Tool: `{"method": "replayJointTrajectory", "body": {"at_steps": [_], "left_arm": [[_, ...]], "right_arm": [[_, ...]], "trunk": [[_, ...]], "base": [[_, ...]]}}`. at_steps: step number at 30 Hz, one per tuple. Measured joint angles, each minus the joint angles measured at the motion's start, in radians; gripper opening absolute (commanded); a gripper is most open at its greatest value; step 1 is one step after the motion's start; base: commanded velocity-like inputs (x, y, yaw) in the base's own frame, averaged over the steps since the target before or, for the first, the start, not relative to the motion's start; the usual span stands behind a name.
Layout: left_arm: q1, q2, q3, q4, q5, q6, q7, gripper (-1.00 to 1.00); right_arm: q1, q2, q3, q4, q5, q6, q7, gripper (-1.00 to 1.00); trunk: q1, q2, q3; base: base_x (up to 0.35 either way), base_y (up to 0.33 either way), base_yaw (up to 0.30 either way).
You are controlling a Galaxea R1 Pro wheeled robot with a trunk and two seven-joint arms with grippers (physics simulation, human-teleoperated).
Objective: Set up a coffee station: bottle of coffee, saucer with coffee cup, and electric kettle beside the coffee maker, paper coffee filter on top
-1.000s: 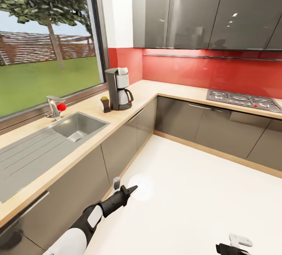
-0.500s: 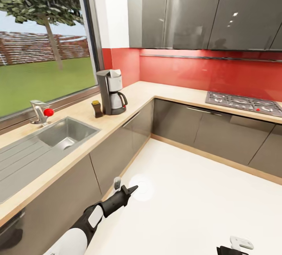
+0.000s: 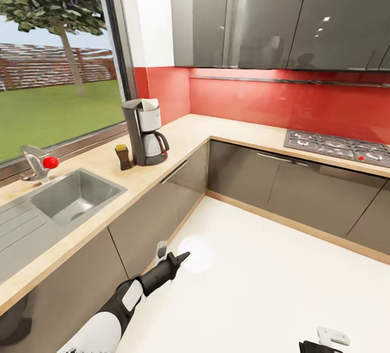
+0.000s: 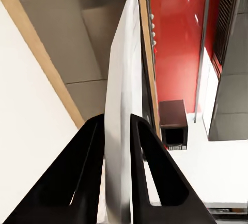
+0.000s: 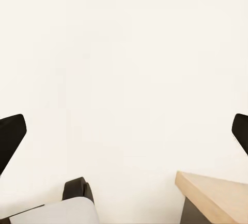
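Saucer (image 3: 196,254) is seen in the head view as a pale round disc carried low over the white floor (image 3: 281,277), pinched at its rim by the left gripper (image 3: 174,262); it is judged to be held clear of the cabinets (image 3: 135,223) for transport toward the countertop (image 3: 162,163). On that countertop the coffee maker (image 3: 143,132) is stood near the corner, with the bottle (image 3: 123,156) just beside it on the sink side and something white seen at the machine's top, too small to name. The sink (image 3: 76,198) and a tap (image 3: 37,163) with a red knob lie further along. A hob (image 3: 338,148) is set on the other run, well apart. Nothing is seen between the arm and the counter except the cabinet fronts. The right gripper (image 3: 325,339) is caught at the picture's lower edge.

From the left wrist, the saucer (image 4: 123,110) is shown edge-on, clamped between the two black fingers (image 4: 88,177), which are closed against its faces. Cabinet fronts and red wall (image 4: 178,38) lie beyond.

From the right wrist, the fingertips (image 5: 11,136) are spread wide at the picture's sides with nothing between them; floor and a wooden edge (image 5: 214,193) are seen.
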Motion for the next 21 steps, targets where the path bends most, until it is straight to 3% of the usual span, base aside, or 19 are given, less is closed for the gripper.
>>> {"method": "replayJointTrajectory", "body": {"at_steps": [2,8,13,16,18,19,20,21], "left_arm": [[-0.024,0.000,0.001,-0.001,0.002,-0.030,0.005,-1.00],[-0.222,0.000,0.006,0.008,0.023,-0.027,0.086,-1.00],[-0.372,0.000,0.009,0.003,0.104,0.088,0.189,-1.00],[-0.402,0.004,0.010,-0.001,0.155,0.101,0.252,-1.00],[-0.408,0.052,0.013,-0.014,0.241,0.103,0.319,-1.00],[-0.413,0.103,0.012,-0.034,0.321,0.104,0.393,-1.00],[-0.415,0.144,0.011,-0.054,0.362,0.103,0.448,-1.00],[-0.415,0.153,0.009,-0.078,0.391,0.103,0.507,-1.00]], "right_arm": [[0.001,0.000,0.000,0.000,0.001,0.000,0.000,1.00],[0.004,0.002,0.001,0.000,0.001,0.000,0.000,1.00],[0.008,0.003,0.001,0.000,0.001,-0.001,0.000,1.00],[0.009,0.004,0.001,0.000,0.001,-0.001,0.000,1.00],[0.009,0.004,0.001,-0.001,0.001,-0.002,0.000,1.00],[0.009,0.005,0.001,-0.001,0.001,-0.002,0.000,1.00],[0.009,0.006,0.001,-0.001,0.001,-0.002,0.000,1.00],[0.009,0.006,0.001,-0.001,0.000,-0.002,0.000,1.00]], "trunk": [[0.000,0.000,0.000],[0.000,0.000,0.000],[0.000,0.000,0.000],[0.000,0.000,0.000],[0.000,0.000,0.000],[0.000,0.000,0.000],[0.000,0.000,0.000],[0.000,0.000,0.000]], "base": [[0.016,-0.007,0.000],[0.003,-0.001,0.000],[0.000,0.000,0.000],[0.000,0.000,0.000],[0.000,0.000,0.000],[0.000,0.000,0.016],[0.000,0.000,0.075],[0.000,0.000,0.141]]}}
